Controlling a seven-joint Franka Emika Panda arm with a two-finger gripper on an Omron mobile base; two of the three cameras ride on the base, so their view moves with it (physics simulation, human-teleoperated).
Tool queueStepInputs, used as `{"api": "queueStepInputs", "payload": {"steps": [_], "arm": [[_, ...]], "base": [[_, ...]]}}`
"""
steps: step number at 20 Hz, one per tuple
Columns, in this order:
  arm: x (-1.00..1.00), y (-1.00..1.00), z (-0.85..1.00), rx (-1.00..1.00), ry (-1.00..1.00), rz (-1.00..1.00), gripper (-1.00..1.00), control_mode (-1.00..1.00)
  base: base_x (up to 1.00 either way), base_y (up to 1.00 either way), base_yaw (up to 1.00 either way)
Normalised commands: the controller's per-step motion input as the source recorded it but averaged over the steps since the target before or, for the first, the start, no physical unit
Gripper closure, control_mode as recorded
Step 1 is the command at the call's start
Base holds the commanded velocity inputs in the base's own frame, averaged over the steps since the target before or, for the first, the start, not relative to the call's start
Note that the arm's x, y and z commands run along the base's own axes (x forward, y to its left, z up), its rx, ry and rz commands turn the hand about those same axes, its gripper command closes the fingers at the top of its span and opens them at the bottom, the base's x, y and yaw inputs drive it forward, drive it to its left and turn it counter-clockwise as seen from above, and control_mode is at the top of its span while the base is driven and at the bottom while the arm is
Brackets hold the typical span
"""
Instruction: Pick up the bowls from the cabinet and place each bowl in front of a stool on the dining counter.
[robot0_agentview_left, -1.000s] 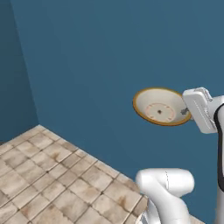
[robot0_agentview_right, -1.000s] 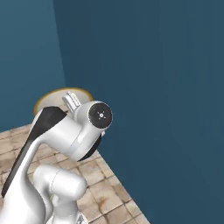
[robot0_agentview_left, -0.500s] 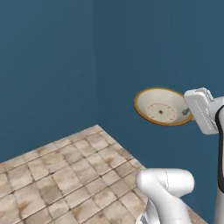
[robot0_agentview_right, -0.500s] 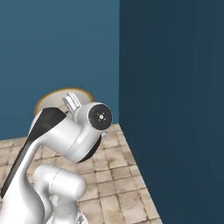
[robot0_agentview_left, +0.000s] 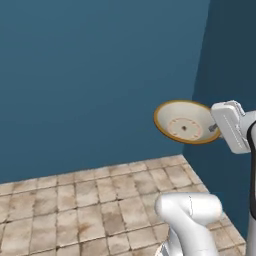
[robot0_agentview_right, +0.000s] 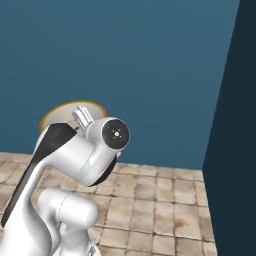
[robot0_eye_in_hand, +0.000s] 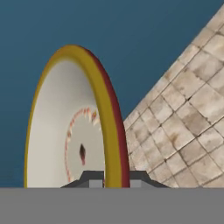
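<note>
the claw (robot0_eye_in_hand: 111, 179) stands clamped on the rim of the cream bowl (robot0_agentview_left: 183, 122), held roughly level in open air above the tiled floor (robot0_agentview_left: 90, 205), near blue walls (robot0_agentview_left: 90, 75).

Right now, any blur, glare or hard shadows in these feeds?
Left base view: flat even light, no glare on the cream bowl, floor tiles soft-textured. Right base view: right-hand wall much darker, no cast shadows. Hand view: bowl rim close and sharp where the end effector grips it.
</note>
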Motion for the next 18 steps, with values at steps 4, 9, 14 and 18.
{"api": "queueStepInputs", "payload": {"steps": [4,9,14,18], "arm": [[0.0,0.0,0.0,0.0,0.0,0.0,1.0,1.0],[0.0,0.0,0.0,0.0,0.0,0.0,1.0,1.0],[0.0,0.0,0.0,0.0,0.0,0.0,1.0,1.0],[0.0,0.0,0.0,0.0,0.0,0.0,1.0,1.0]], "base": [[0.8,0.58,0.59],[0.86,0.6,0.57],[0.96,0.55,0.53],[1.0,0.43,0.49]]}}
